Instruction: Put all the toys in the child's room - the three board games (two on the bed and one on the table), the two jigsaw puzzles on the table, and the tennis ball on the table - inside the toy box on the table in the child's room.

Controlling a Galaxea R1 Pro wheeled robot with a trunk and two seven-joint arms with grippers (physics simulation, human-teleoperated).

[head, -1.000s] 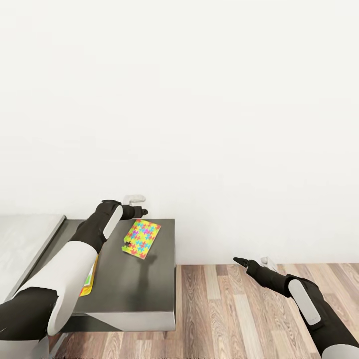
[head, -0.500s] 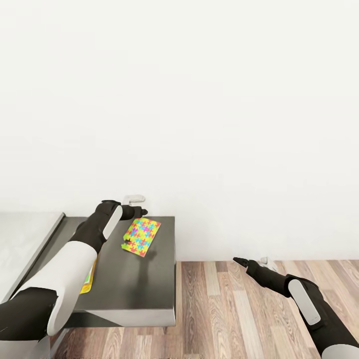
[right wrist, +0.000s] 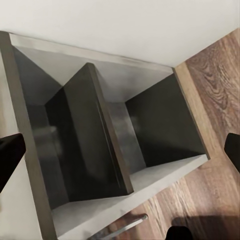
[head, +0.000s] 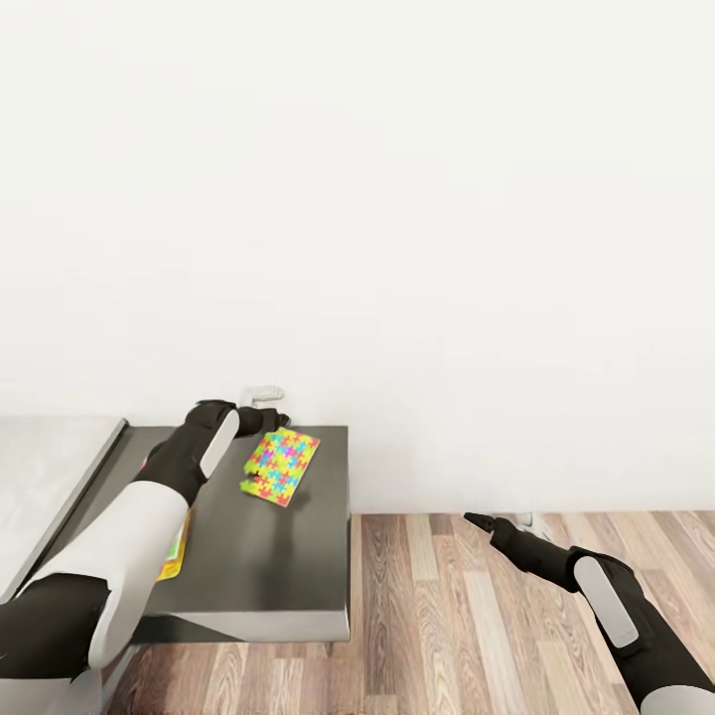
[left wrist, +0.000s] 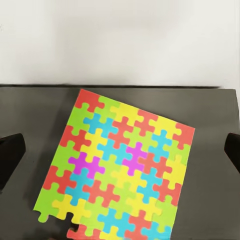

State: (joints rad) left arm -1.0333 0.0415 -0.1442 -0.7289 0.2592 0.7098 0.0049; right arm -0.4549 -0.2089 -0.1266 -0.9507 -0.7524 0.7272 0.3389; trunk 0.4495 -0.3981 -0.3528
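1. Across the last second, the whole head view is seen to shift a little: the dark tabletop [head: 268, 556], the wall line and the floor [head: 477, 616] all sit slightly higher in the picture than before. This is judged to be a small movement of the camera or the base, not of the things.

2. The jigsaw puzzle [head: 280, 467] is found flat on the dark tabletop, near its far edge and close to the wall, at the same place on the tabletop as one second ago.

3. The left end effector [head: 281, 421] is held above the far edge of the puzzle, a little farther from the wall than before. In the left wrist view the puzzle [left wrist: 117, 167] lies between the two dark fingertips, which are wide apart; nothing is gripped.

4. The right end effector [head: 475, 519] is kept over the floor, well apart from the tabletop. Its fingers are spread wide in the right wrist view, and nothing is held.

5. A second flat box [head: 174, 556] with yellow colour is partly hidden under the left arm.

6. It is judged that the grasp of the puzzle is being prepared; no toy is lifted yet.
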